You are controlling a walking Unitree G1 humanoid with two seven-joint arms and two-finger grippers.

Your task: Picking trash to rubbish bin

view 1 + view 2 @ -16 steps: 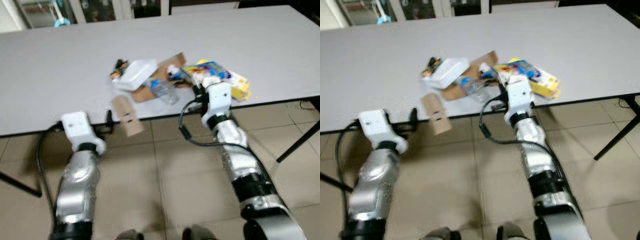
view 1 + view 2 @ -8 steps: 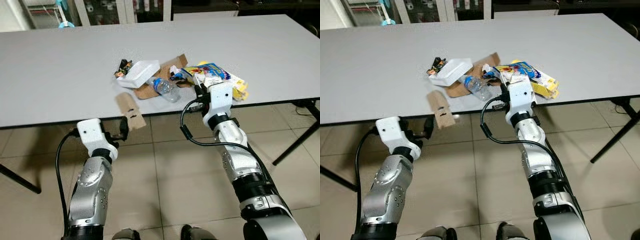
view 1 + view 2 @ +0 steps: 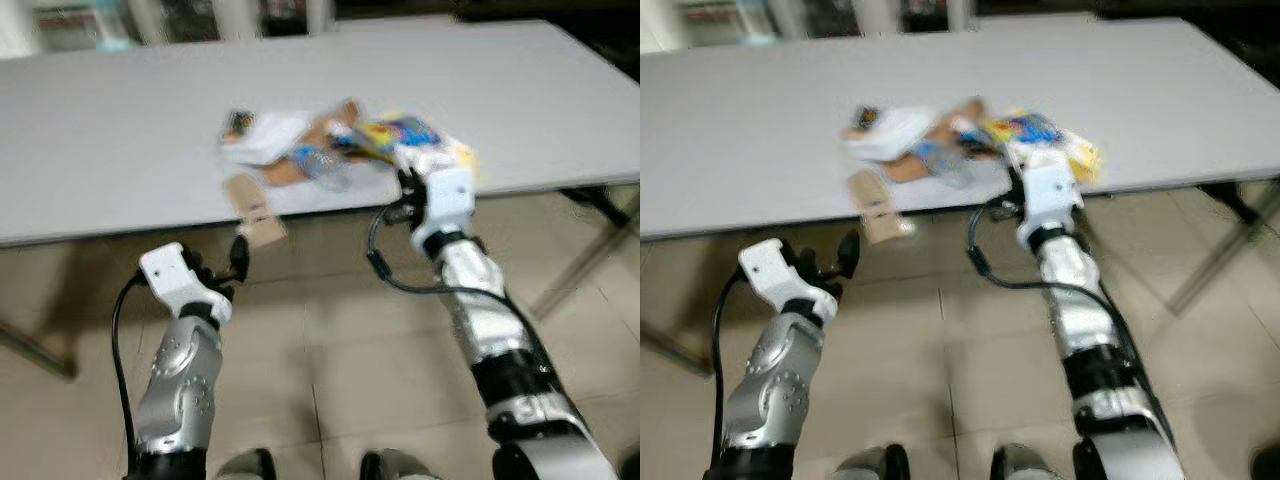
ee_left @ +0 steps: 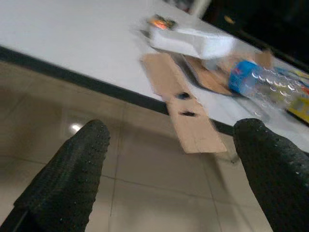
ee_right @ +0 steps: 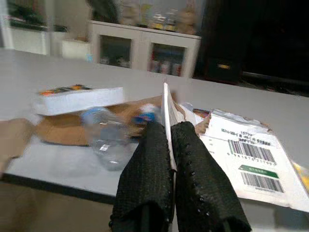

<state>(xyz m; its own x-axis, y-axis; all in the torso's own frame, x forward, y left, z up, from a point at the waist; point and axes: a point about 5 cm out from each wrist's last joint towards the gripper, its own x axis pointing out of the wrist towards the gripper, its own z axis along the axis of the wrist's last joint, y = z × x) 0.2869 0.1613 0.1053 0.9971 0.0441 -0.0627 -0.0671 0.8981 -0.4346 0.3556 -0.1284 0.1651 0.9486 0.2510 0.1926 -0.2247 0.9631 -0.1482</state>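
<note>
I judge the pick-up step is in hand. My right hand (image 5: 170, 159) is pinched on a thin white sheet (image 5: 167, 113) standing on edge at the near rim of the surface (image 3: 120, 130), within the trash pile (image 3: 340, 150). Left hand (image 4: 174, 179) hangs spread below the rim, facing an overhanging cardboard strip (image 4: 181, 108). Next I must lift the sheet clear; no bin sighted.

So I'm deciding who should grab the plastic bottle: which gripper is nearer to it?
The right gripper. It is at the table edge, just beside the plastic bottle, shut on a thin card. The left gripper hangs open below the table edge, farther off.
</note>
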